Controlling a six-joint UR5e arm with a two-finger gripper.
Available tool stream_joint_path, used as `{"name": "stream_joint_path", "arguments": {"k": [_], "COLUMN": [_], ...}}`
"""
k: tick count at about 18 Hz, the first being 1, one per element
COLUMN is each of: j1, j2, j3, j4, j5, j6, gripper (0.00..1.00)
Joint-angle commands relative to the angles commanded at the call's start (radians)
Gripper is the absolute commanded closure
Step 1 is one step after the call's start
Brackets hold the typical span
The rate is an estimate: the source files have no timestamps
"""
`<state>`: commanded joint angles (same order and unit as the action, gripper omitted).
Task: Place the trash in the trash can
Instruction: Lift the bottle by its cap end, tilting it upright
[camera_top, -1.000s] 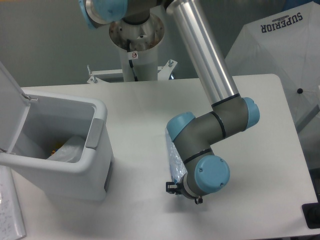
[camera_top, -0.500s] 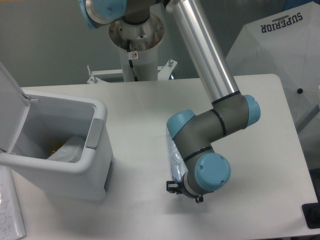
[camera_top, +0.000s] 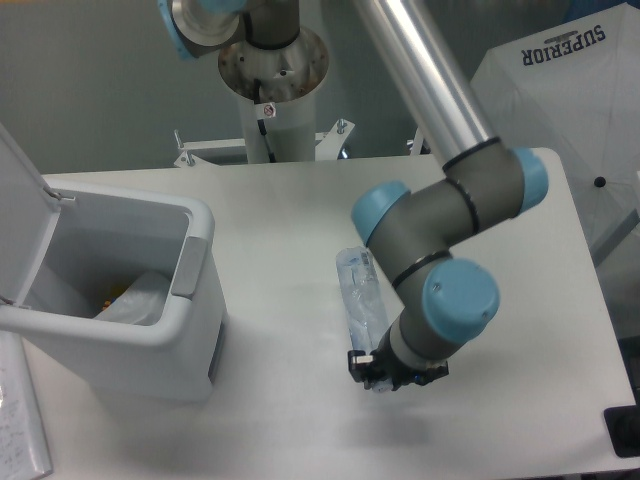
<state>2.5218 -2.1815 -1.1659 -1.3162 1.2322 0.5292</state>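
One camera looks down on the white table (camera_top: 280, 210), and from here the scene reads plainly enough. The arm (camera_top: 440, 120) reaches in from the pedestal at the back, folds at its blue-capped joints, and ends low over the middle of the tabletop, right of centre. Its gripper (camera_top: 385, 375) is mostly tucked under the wrist, so only a dark bracket and a bit of the tool show. The crushed clear bottle (camera_top: 361, 305) runs lengthwise from just beside the grey elbow joint down to the gripper, its lower end disappearing at the tool. It looks as though the bottle is gripped there, but the jaws themselves are hidden and I cannot tell whether they are clenched on it or merely alongside. Whether the bottle rests on the table or hangs just above it is also unclear.

The trash can (camera_top: 195, 300) stands at the left side of the table, well apart from the bottle, its flip lid (camera_top: 20, 220) tipped up and back. Inside, low against the near wall, lies a crumpled pale wrapper (camera_top: 135, 300). A sheet of paper (camera_top: 20, 430) lies by the can's near left corner, and a white umbrella (camera_top: 560, 90) printed "SUPERIOR" stands beyond the table's far right edge.
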Motion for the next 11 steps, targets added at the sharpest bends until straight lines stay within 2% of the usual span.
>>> {"name": "stream_joint_path", "arguments": {"k": [3, 5, 9, 11], "j1": [0.008, 0.008, 0.005, 0.003], "j2": [0.023, 0.048, 0.112, 0.141], "j3": [0.029, 0.031, 0.029, 0.029], "j4": [0.026, 0.081, 0.185, 0.209], "j5": [-0.075, -0.135, -0.273, -0.324], "j6": [0.006, 0.006, -0.005, -0.005], "gripper": [0.94, 0.97, 0.97, 0.97]}}
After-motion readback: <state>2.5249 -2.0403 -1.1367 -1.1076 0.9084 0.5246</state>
